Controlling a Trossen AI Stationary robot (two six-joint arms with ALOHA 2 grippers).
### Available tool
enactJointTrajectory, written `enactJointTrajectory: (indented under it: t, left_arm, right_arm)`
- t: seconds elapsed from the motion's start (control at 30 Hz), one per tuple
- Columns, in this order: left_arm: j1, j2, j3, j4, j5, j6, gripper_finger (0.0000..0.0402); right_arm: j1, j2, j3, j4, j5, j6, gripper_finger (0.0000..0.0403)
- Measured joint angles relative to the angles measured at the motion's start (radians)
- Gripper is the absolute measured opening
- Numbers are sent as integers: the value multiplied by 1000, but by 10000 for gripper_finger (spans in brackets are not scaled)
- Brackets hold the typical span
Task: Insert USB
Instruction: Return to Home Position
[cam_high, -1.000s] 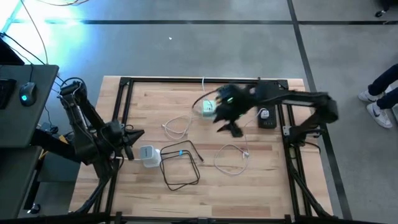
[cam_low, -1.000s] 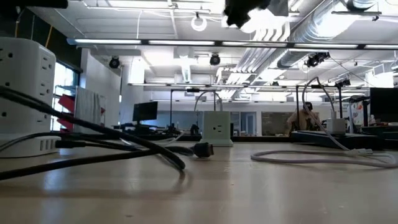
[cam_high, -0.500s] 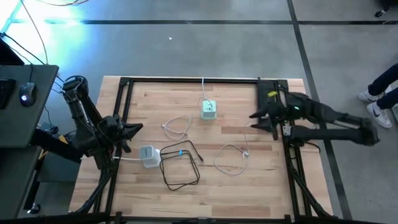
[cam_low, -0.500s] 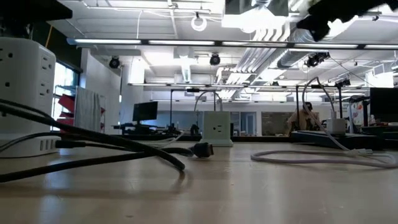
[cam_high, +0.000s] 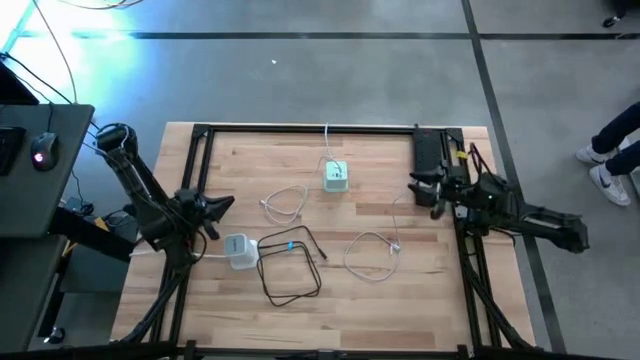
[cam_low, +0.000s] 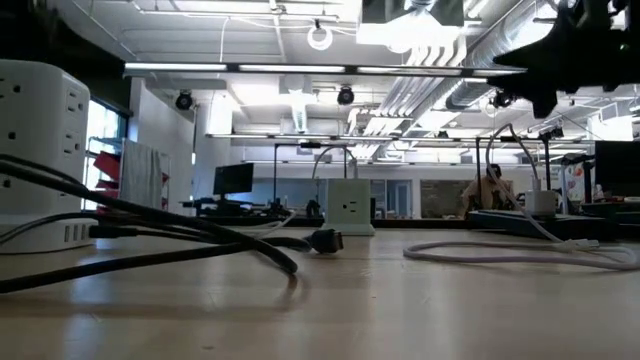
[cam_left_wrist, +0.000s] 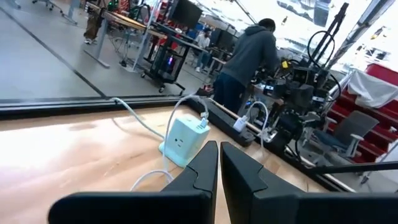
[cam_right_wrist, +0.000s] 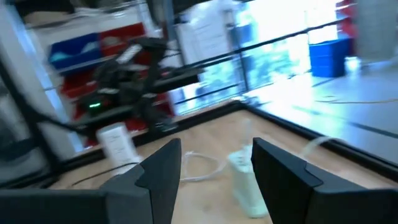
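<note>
Holds left gripper (cam_high: 224, 205) pressed together left of white charger adapter (cam_high: 336, 176), right gripper (cam_high: 415, 190) spread right of it, both well clear, likely homing. Leaves black USB cable (cam_high: 292, 264) at outlet extension (cam_high: 240, 250), adapter's left, apparently plugged.

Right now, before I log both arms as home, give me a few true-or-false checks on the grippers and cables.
1. The right gripper is open and empty. True.
2. The left gripper is shut on the black cable. False: it is shut on nothing; the black cable lies looped on the table.
3. The right gripper hovers over the charger adapter. False: it is at the table's right edge, apart from the charger adapter.
4. The black cable's loop lies beside the outlet extension. True.
</note>
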Motion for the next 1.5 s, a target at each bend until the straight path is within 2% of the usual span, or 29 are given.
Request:
enactJointTrajectory:
  t: [0.1,0.2,0.4,0.5,0.57,0.67,0.77,0.83,0.9,0.97,1.07,1.23,1.43,1.5]
  left_arm:
    - [1,8,-35,99,0,53,0]
    - [13,22,-55,192,0,89,0]
    - [36,54,-79,454,7,253,0]
    - [53,74,-79,636,59,384,0]
    - [70,87,-77,806,120,553,0]
    - [118,86,-72,1110,237,897,0]
    - [215,63,-71,1443,402,1336,0]
    - [297,31,-75,1592,508,1550,0]
    - [385,-26,-85,1626,576,1666,0]
    - [476,-104,-107,1609,688,1712,0]
    - [589,-227,-161,1543,834,1703,0]
    - [711,-416,-287,1502,979,1663,0]
    - [753,-576,-408,1495,1012,1691,0]
    - [753,-612,-409,1422,1017,1695,0]
  right_arm:
    - [0,3,-29,18,56,-36,176]
    - [0,3,-49,14,66,-58,176]
    - [0,3,-54,-40,-80,-46,176]
    - [1,3,-54,-41,-137,-30,176]
    - [1,3,-54,-43,-137,-21,176]
    - [1,3,-54,-44,-129,-22,176]
    - [1,3,-54,-44,-107,-22,176]
    - [1,3,-54,-44,-109,-21,176]
    - [1,3,-54,-44,-123,-14,176]
    - [1,3,-54,-46,-152,-15,176]
    - [1,3,-54,-60,-196,-22,176]
    - [0,3,-54,-60,-200,-44,176]
    - [1,3,-54,-52,-245,-96,176]
    - [1,3,-54,-49,-251,-114,176]
